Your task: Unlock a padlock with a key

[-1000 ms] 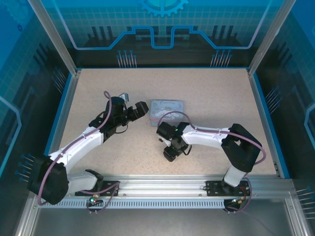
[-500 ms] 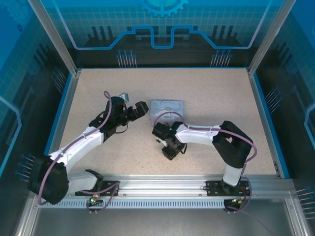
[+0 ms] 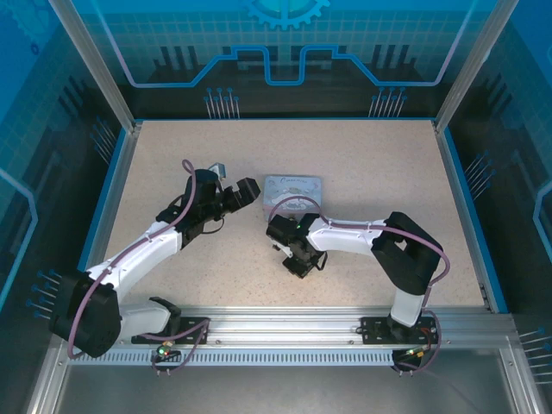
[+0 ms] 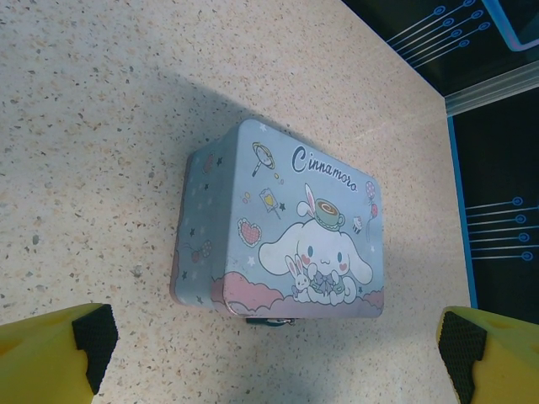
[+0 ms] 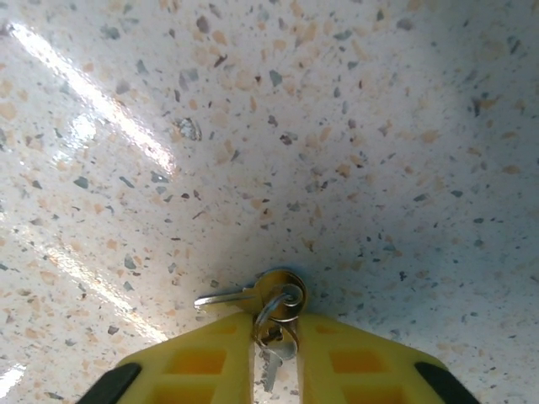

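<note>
Two pincers: left pincer (image 4: pixel 278 341) spread wide, empty; right pincer (image 5: pixel 276 326) closing on key (image 5: pixel 240 297), ring (image 5: pixel 271 313) half hidden.

On my right wrist feed the key (image 5: pixel 240 297) shows its blade and half its ring; the rest is tucked between the fingers (image 5: pixel 202 370) of the right gripper (image 5: pixel 276 330). Under the tin's (image 4: pixel 286 227) lower edge sits a dark lump (image 4: pixel 269 320), mostly hidden, too small to name.
</note>
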